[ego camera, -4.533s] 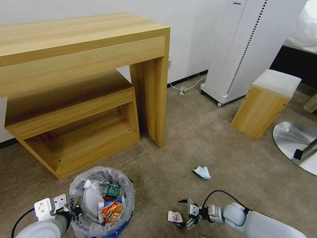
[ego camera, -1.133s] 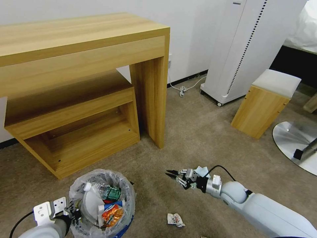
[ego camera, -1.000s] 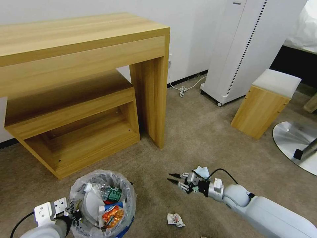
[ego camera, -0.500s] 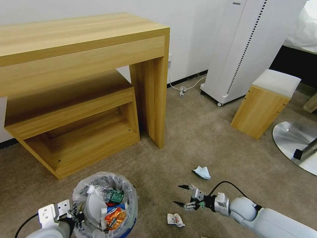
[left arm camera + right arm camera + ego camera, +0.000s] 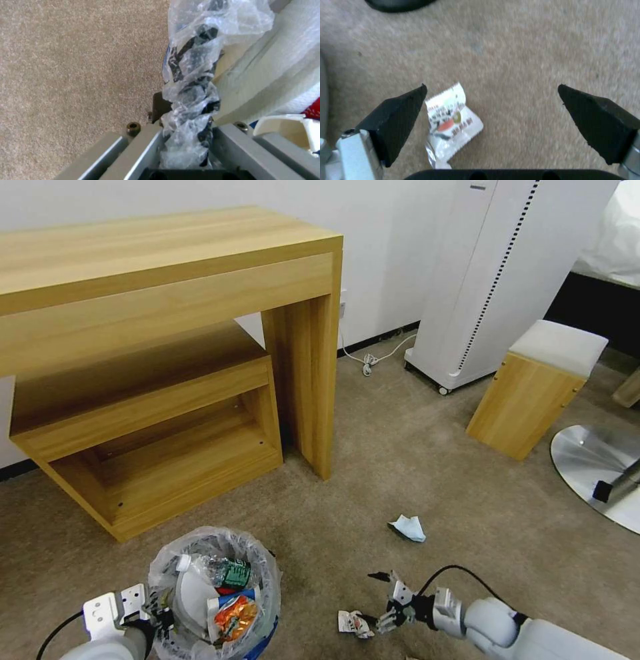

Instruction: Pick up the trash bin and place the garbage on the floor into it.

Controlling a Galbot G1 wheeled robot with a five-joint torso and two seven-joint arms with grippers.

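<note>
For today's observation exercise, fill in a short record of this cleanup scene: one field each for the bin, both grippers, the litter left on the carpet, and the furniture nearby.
bin: blue trash bin with clear bag liner, full of wrappers and a bottle
left gripper: shut on the bin's bagged rim
right gripper: open, low over the carpet, one finger beside the wrapper
litter on carpet: red-white wrapper; crumpled white tissue farther off
furniture: wooden desk with low shelf unit beneath; small wooden stool
</note>
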